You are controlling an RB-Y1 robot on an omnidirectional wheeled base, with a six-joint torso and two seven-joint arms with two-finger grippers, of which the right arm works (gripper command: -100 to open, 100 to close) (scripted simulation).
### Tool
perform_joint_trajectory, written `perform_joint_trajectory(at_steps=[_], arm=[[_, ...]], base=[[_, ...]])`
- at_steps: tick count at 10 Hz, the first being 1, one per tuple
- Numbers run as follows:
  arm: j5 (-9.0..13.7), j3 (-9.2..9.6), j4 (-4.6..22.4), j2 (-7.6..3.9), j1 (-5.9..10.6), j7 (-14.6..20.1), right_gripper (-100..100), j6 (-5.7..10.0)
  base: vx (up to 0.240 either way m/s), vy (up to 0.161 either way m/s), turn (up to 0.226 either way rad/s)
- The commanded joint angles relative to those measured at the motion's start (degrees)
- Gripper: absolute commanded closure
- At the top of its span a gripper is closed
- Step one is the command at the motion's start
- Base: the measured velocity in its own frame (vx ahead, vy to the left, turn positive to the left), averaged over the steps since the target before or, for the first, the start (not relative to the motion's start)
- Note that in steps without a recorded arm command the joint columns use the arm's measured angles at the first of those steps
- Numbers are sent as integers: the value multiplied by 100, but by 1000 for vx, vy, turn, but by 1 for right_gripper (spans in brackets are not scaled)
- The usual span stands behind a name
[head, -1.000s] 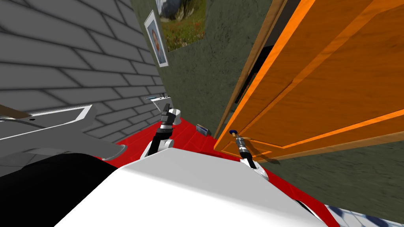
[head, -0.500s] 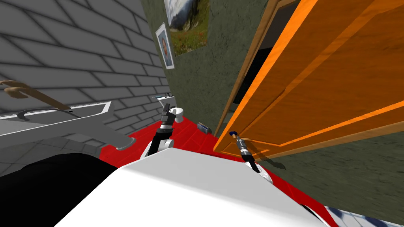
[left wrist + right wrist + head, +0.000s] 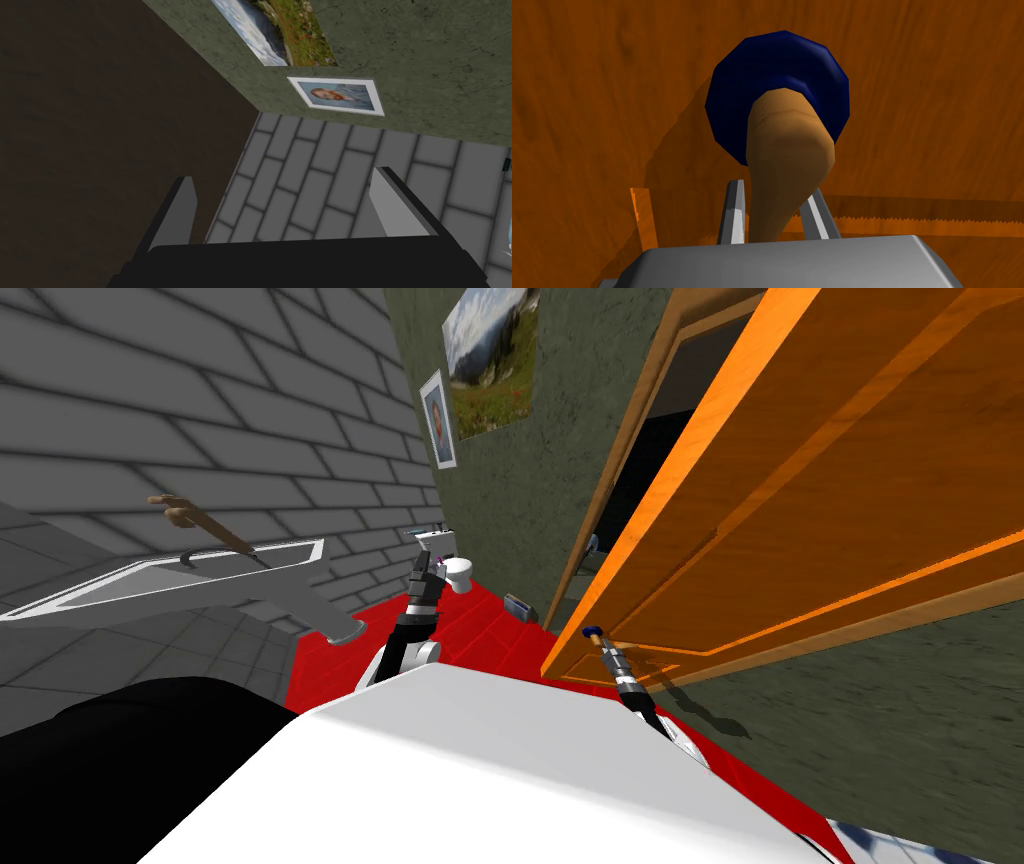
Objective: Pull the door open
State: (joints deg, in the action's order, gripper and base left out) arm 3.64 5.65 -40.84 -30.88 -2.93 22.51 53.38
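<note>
An orange panelled door (image 3: 830, 508) stands partly swung out from its brown frame (image 3: 640, 438), with a black area showing in the gap. Its tan lever handle (image 3: 784, 165) comes out of a dark blue round base (image 3: 822, 80) on the door face. My right gripper (image 3: 777, 220) is shut on the tan handle, its two fingers (image 3: 734, 215) pressing either side. In the head view the right gripper (image 3: 597, 636) sits at the door's free edge. My left gripper (image 3: 285, 200) is open and holds nothing; in the head view the left gripper (image 3: 425, 563) is raised in front of me.
A grey sink counter (image 3: 170, 588) juts out on the left under a grey brick wall. A white toilet (image 3: 458, 573) stands at the far wall, a small box (image 3: 517, 606) on the red floor (image 3: 480, 633) beside it. Two pictures (image 3: 490, 348) hang on the green wall.
The whole head view has shifted: the counter, pictures and toilet have slid right as I turned. The gap between door and frame has widened. My right gripper keeps its hold on the handle.
</note>
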Motion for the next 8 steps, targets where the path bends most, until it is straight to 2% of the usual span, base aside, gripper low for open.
perform_joint_trajectory(at_steps=[1, 2, 3, 4, 5, 8], arm=[[-13, 40, 31, -94, -42, 85, 100, 180], [-25, 76, 31, -146, -93, 140, 100, 268], [-19, 61, 69, -103, -51, 105, 100, 196], [-21, 97, 110, -163, -141, 167, 100, 367], [-20, 103, 120, -180, -161, 179, 100, 408], [-16, 148, 191, -294, -302, 264, 100, 696]], base=[[-133, -35, 84], [-156, -63, 106], [-70, -35, 26], [-138, -80, 161], [-204, -96, 202], [-196, -80, 175]])
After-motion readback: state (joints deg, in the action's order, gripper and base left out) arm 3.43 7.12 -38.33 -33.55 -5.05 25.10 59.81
